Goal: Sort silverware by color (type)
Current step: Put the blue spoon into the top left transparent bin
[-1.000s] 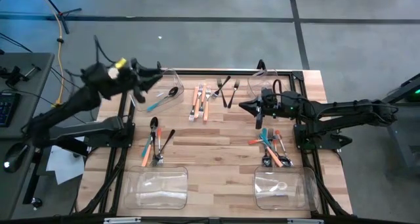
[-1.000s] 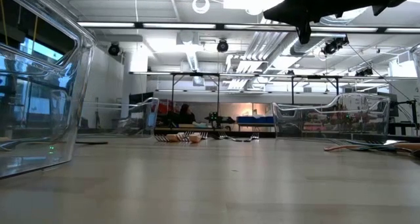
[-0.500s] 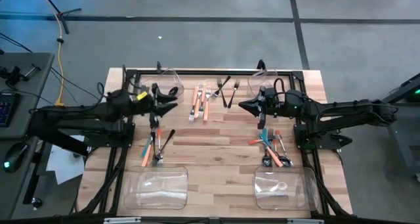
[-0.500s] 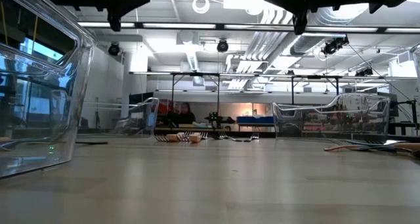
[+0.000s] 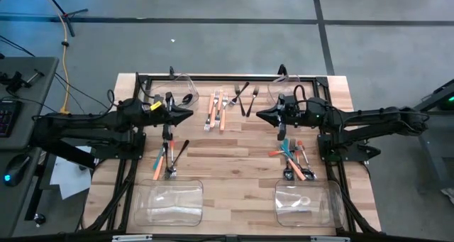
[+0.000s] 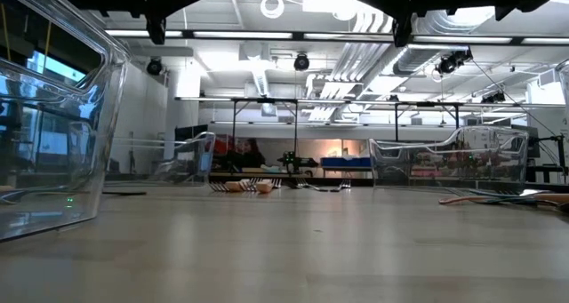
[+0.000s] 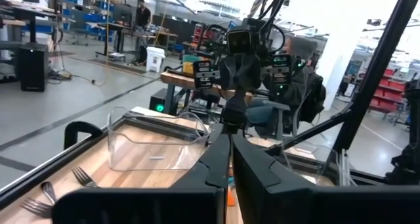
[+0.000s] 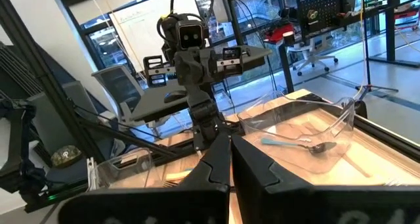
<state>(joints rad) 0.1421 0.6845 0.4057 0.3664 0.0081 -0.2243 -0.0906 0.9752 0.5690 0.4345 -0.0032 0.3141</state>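
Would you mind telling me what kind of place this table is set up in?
Most likely a robotics lab or workshop: an open hall with ceiling ducts, workbenches and shelving behind, and a framed wooden table with two robot arms.

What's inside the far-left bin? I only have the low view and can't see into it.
Observer: One teal-handled spoon lies in that bin; the right wrist view shows it.
Operator: Left end effector carrying anything?
Observer: No. The left end effector is shut and empty, above the table beside that bin.
Operator: Right one?
Observer: The right end effector is shut and empty too, facing the left one across the orange-handled forks.
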